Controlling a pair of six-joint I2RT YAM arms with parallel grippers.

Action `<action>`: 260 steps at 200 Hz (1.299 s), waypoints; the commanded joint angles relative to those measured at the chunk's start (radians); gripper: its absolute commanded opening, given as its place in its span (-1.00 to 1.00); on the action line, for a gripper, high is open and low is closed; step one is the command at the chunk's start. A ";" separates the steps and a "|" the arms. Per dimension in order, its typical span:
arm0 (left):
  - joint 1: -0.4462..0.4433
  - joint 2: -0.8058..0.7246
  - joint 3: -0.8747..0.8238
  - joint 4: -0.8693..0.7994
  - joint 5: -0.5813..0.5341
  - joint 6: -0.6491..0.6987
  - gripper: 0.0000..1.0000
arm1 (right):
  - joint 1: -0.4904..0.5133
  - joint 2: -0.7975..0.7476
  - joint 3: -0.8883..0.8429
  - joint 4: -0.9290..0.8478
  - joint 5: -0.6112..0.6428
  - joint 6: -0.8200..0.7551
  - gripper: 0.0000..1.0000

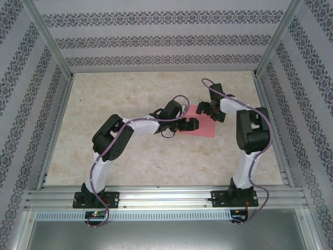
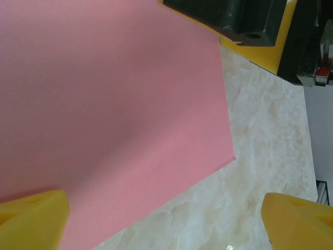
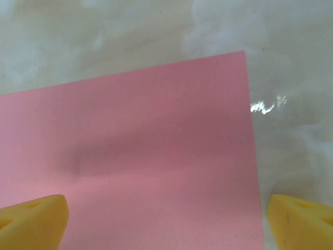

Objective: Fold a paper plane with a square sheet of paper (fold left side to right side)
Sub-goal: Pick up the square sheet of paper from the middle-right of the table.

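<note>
**Fingers (image 2: 31, 221) wide, sheet (image 1: 204, 126) flat and unfolded**

Both the left gripper (image 1: 190, 124) and the right gripper (image 1: 204, 108) stand fully open and hold nothing. The sheet lies flat on the tabletop (image 1: 130, 156), a little right of its centre and well clear of every edge, with no crease showing. The left gripper hangs at the sheet's left side, the right gripper at its far side. In each wrist view one finger sits over pink paper and the other over bare tabletop, with a corner of the sheet between them.

The step in hand looks like the first fold, left side onto right side. Thin paper lying flat gives little to pinch, so the left gripper likely needs to come down at a shallow angle and work one finger under the left edge before closing. The right gripper would do best pressing down the right half, so the sheet does not slide. Corners should meet before the crease is pressed; a skewed first fold would probably spoil every later one.
</note>
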 commanded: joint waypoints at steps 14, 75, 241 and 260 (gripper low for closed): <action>-0.016 0.002 -0.032 -0.030 -0.004 -0.025 0.93 | 0.040 -0.042 -0.040 -0.052 0.009 0.045 0.96; -0.017 0.009 -0.031 -0.023 0.004 -0.029 0.93 | 0.055 -0.049 -0.110 0.016 -0.126 0.077 0.96; 0.071 -0.350 -0.259 -0.012 -0.028 0.019 0.99 | -0.019 -0.331 -0.325 0.285 -0.497 0.023 -0.47; 0.118 -0.460 -0.356 0.020 -0.021 0.006 1.00 | -0.038 -0.403 -0.373 0.369 -0.582 0.043 -0.49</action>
